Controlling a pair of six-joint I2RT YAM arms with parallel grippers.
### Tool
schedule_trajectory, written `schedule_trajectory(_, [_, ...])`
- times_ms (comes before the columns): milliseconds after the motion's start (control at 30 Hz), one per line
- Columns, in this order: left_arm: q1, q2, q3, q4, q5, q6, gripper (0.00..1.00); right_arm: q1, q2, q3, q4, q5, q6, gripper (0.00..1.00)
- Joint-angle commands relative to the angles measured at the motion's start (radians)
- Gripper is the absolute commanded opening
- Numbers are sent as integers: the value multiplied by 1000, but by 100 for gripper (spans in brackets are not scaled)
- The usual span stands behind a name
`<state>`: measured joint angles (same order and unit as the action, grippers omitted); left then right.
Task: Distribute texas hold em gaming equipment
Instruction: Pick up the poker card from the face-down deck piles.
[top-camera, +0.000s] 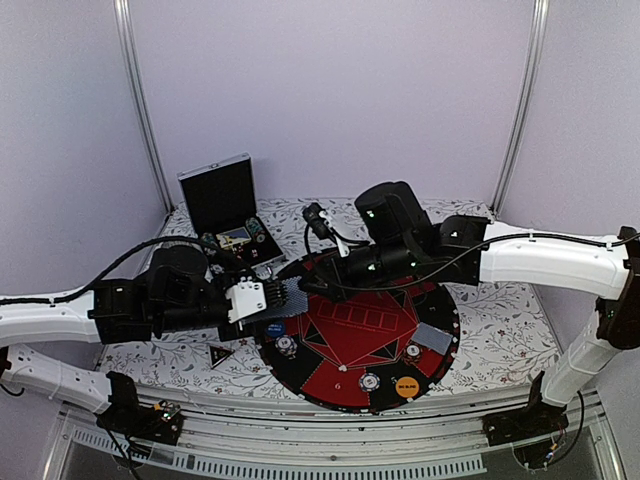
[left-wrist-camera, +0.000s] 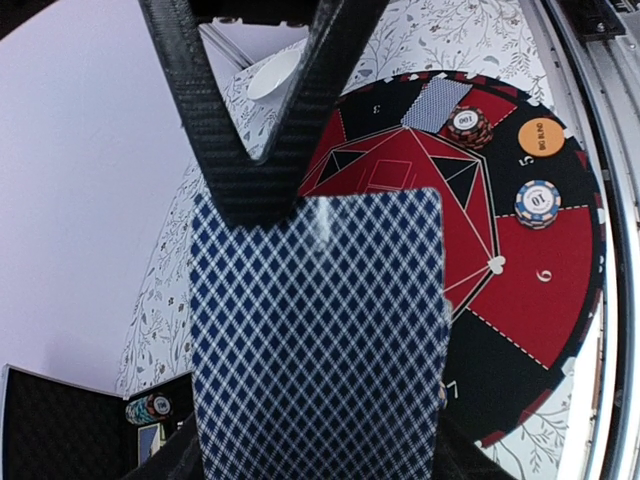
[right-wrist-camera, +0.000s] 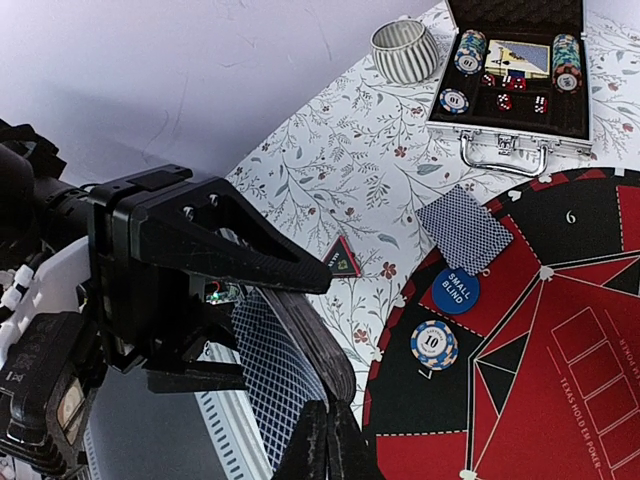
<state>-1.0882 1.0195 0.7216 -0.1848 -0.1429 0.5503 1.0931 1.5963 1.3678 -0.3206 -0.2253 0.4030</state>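
Observation:
My left gripper (top-camera: 265, 298) is shut on a deck of grey-blue-backed playing cards (left-wrist-camera: 320, 340), held above the mat's left edge. My right gripper (right-wrist-camera: 328, 440) is shut, its tips pinching the far edge of the deck's top card (top-camera: 288, 297). On the round red-and-black mat (top-camera: 330, 385) lie a single card (top-camera: 432, 337), striped poker chips (top-camera: 369, 382), an orange blind button (top-camera: 406, 387) and a blue small-blind button (right-wrist-camera: 457, 290) beside another card (right-wrist-camera: 463, 228). A black triangular marker (top-camera: 220, 353) lies on the cloth left of the mat.
The silver-edged black case (top-camera: 220, 195) stands open at the back left, with chips and dice inside (right-wrist-camera: 515, 90). A white ribbed cup (right-wrist-camera: 405, 50) sits next to it. A flowered cloth covers the table; both arms meet over the mat's left side.

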Motion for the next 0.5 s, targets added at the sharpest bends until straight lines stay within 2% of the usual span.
schedule_trajectory(0, [14, 2, 1, 24, 2, 7, 56, 0, -30, 17, -3, -9, 0, 2])
schedule_trajectory(300, [15, 5, 1, 23, 3, 6, 56, -3, -89, -23, -11, 34, 3, 2])
schedule_trajectory(467, [14, 5, 2, 23, 1, 6, 56, -2, -61, -18, -12, 0, 0, 3])
